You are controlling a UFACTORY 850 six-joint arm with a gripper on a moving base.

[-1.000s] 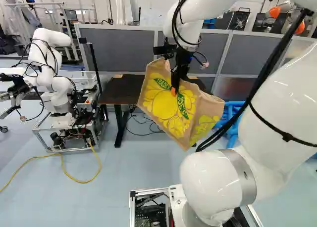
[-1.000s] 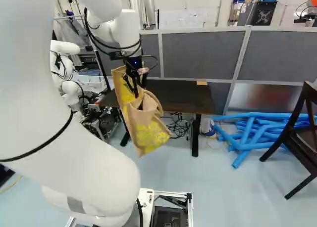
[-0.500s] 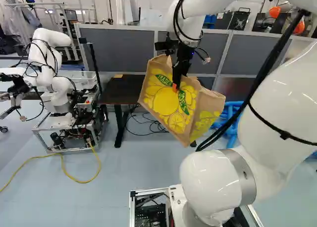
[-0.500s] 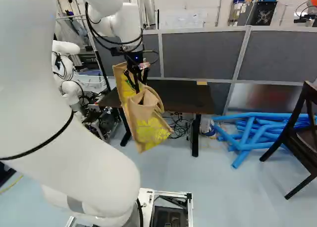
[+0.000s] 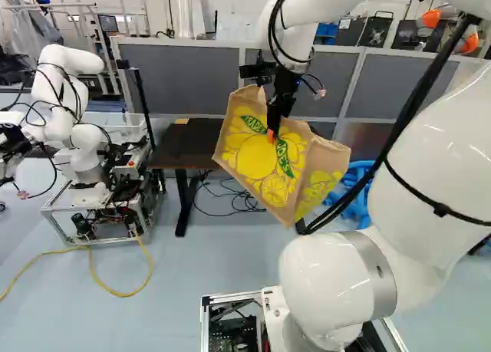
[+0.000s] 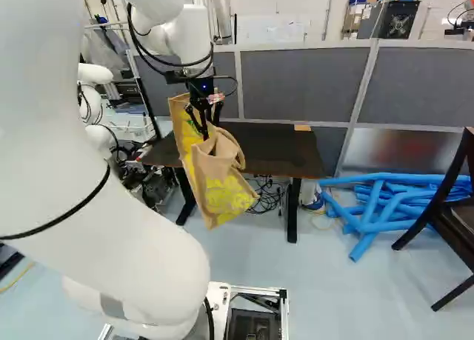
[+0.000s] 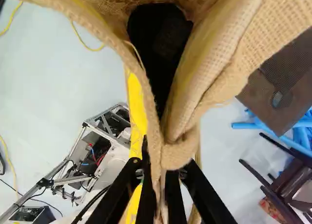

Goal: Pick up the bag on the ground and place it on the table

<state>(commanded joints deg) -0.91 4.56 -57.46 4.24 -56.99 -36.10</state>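
My fingers (image 5: 273, 120) pinch the rim of the tan bag (image 5: 256, 165), holding it in the air on the near side of the desk (image 6: 278, 149). Only the wrist view lets me look into its dark mouth; the left base view gives me its broad yellow-printed face. In the right base view its length slants down to the right, its bottom corner showing below the desk's near edge. Blue tubes (image 6: 374, 214) lie beside the desk's right end.

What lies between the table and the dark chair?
Blue tubes lie on the floor between the table and chair, in the right base view.
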